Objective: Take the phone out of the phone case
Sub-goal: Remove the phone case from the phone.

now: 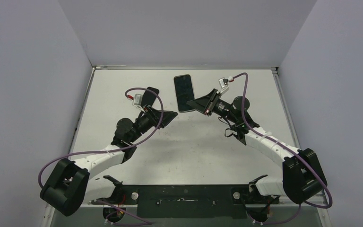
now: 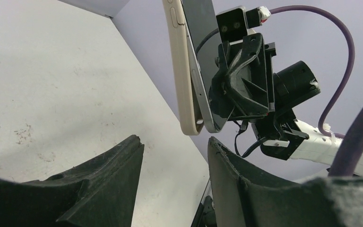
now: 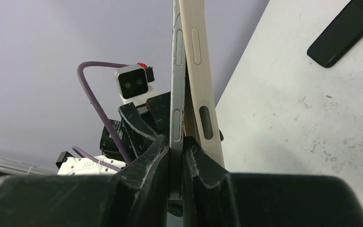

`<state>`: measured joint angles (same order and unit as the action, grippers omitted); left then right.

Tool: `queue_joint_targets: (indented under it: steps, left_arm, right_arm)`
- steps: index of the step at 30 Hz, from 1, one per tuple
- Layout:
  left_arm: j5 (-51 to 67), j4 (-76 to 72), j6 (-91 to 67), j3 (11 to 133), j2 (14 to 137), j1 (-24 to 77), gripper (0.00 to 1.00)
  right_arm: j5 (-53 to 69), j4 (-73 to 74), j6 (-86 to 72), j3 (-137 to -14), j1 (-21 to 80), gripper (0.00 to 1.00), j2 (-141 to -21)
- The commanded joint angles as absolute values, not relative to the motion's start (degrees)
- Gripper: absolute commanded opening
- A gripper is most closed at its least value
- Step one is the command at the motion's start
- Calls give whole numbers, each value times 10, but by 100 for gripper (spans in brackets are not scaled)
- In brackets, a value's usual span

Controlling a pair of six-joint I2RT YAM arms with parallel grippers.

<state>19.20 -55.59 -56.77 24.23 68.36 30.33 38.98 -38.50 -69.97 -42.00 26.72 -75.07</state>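
The phone (image 1: 184,92) is held up off the table, dark screen facing the top camera. My right gripper (image 1: 193,103) is shut on its lower right edge. In the right wrist view the gripper (image 3: 176,142) pinches the phone's grey metal edge (image 3: 177,99). The beige case (image 3: 197,66) stands peeled away beside it, with one finger (image 3: 203,165) between phone and case. My left gripper (image 1: 173,115) is open and empty just below and left of the phone. In the left wrist view its fingers (image 2: 123,161) sit below the case's corner (image 2: 189,120), apart from it.
A flat black object (image 3: 342,30) lies on the white table (image 1: 189,146) behind the left wrist, partly hidden in the top view (image 1: 152,91). Grey walls enclose the table on three sides. The left arm's purple cable (image 1: 144,90) loops near the phone.
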Motion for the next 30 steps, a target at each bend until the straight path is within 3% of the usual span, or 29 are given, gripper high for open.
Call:
queue_joint_targets:
  steps: [1,23,30]
  left_arm:
    - [190,-571,-569,276,690,301,49]
    - [224,-686,-623,295,758,301,48]
    - [225,-734,-645,307,787,296,39]
  right_arm:
    - [383,-458,-708,-453,274,0,-715]
    - [402,-483,-715,-446,282,0,-726]
    - [416,-487,-716,-442,288,0,-729]
